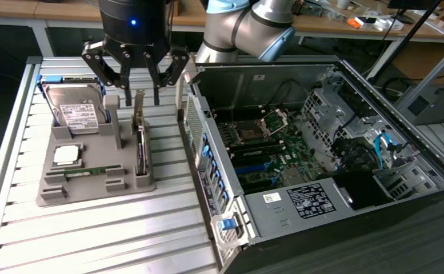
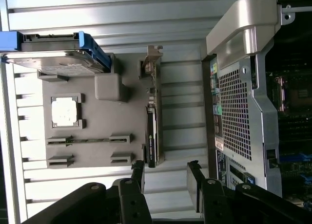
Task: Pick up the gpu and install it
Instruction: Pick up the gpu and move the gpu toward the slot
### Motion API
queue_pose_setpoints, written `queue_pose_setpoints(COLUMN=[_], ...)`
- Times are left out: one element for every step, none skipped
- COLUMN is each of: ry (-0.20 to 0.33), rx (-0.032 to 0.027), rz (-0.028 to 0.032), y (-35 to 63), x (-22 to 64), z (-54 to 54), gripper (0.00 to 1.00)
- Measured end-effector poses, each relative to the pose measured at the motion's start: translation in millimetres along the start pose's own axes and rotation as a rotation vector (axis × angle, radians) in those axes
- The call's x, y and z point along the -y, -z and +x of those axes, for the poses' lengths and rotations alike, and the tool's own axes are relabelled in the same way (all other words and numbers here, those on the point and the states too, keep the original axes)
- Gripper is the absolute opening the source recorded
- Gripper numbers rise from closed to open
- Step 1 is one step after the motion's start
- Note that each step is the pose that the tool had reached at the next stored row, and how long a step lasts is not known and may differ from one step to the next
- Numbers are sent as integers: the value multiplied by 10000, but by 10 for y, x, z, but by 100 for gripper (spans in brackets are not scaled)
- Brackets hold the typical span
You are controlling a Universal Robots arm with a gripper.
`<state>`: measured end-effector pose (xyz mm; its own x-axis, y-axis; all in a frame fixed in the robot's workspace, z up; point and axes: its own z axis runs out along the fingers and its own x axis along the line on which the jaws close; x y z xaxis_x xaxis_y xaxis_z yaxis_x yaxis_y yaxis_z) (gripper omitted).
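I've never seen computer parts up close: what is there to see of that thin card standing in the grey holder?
The gpu is a thin, flat card, dark-faced, with a silver metal bracket at one end. It stands on its long edge in a slot of the grey holder, which alone touches it. The open tool hangs over it, seemingly not touching.

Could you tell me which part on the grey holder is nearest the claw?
The graphics card, thin and standing on edge below the claw; the hard drive, chip and memory stick sit aside.
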<state>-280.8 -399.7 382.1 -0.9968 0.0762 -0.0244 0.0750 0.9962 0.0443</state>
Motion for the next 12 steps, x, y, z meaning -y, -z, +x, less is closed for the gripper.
queue_pose_setpoints(ry=[-1, 0, -1, 0, 0, -1, -1, 0, 0, -1, -1, 0], rx=[1, 0, 1, 0, 0, 0, 0, 0, 0, 0, 1, 0], rz=[0, 0, 0, 0, 0, 0, 0, 0, 0, 0, 0, 0], y=[-4, -8, -10, -12, -14, -16, -18, -20, -22, -24, -25, -27], x=[1, 1, 1, 2, 2, 2, 2, 3, 3, 3, 3, 4], z=[6, 11, 14, 17, 18, 21, 24, 26, 28, 30, 32, 35], gripper=[48, 48, 48, 48, 48, 48, 48, 48, 48, 48, 48, 48])
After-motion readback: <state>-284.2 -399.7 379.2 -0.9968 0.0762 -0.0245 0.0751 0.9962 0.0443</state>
